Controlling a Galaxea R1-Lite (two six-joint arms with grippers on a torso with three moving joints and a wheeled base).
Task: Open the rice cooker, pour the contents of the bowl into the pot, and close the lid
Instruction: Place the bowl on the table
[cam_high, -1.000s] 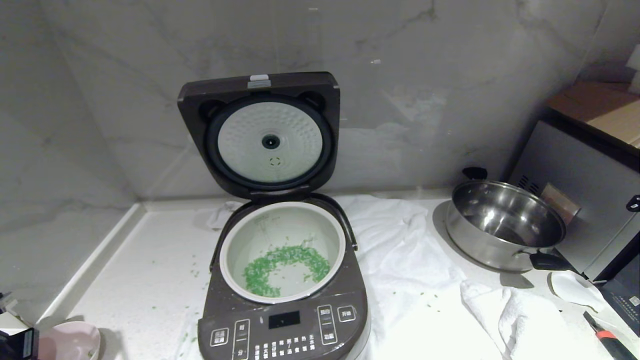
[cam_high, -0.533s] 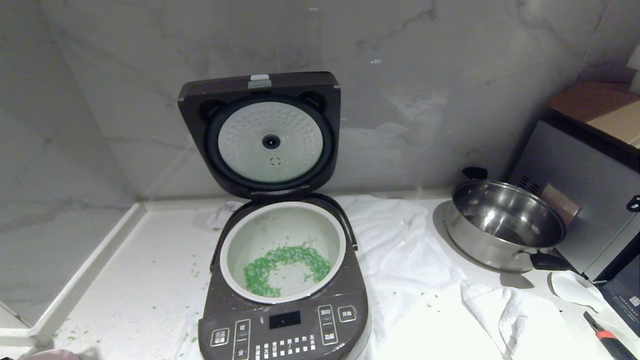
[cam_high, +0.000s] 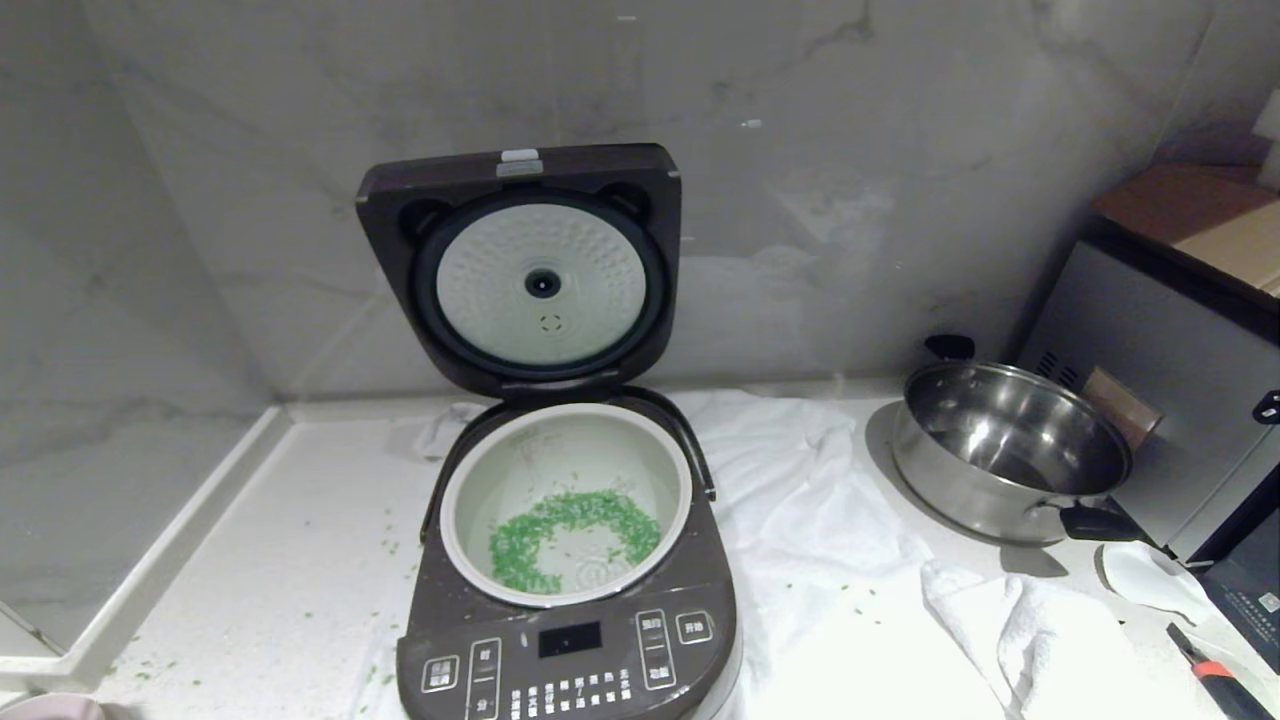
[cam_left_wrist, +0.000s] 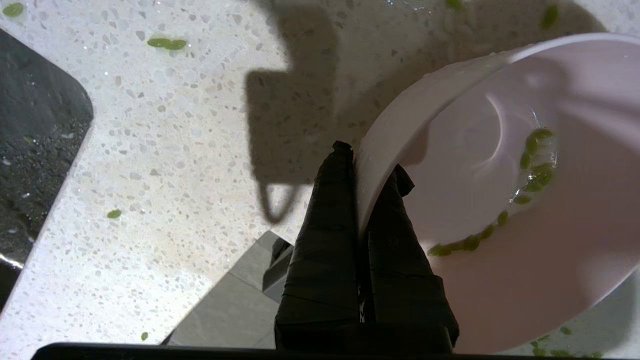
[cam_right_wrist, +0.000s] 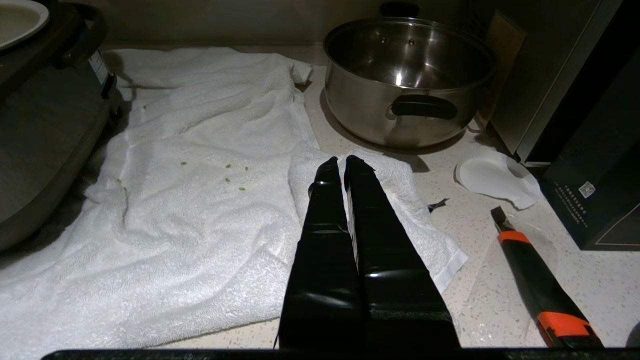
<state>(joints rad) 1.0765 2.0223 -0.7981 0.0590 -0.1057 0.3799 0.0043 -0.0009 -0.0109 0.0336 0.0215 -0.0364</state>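
Head view: rice cooker sits mid-counter, lid hinged fully up, white dimpled disc facing out. Pot is seated inside with the contents spread as a green ring on its floor. Steel pan stands well right, white towel between them.

Left gripper pinches the bowl rim, 1 finger inside, 1 outside; bowl hangs over the counter, a few green bits stuck in it. Right gripper is parked over the towel, fingers pressed together, nothing held.

Step, as I read it: pour done, bowl being put aside at the counter's left corner. Next: set it down flat, release, then reach for the lid top edge and swing it shut until latched.

Hidden: bowl only a sliver at head view's bottom edge; whether it touches the counter, can't tell. Latch not visible.
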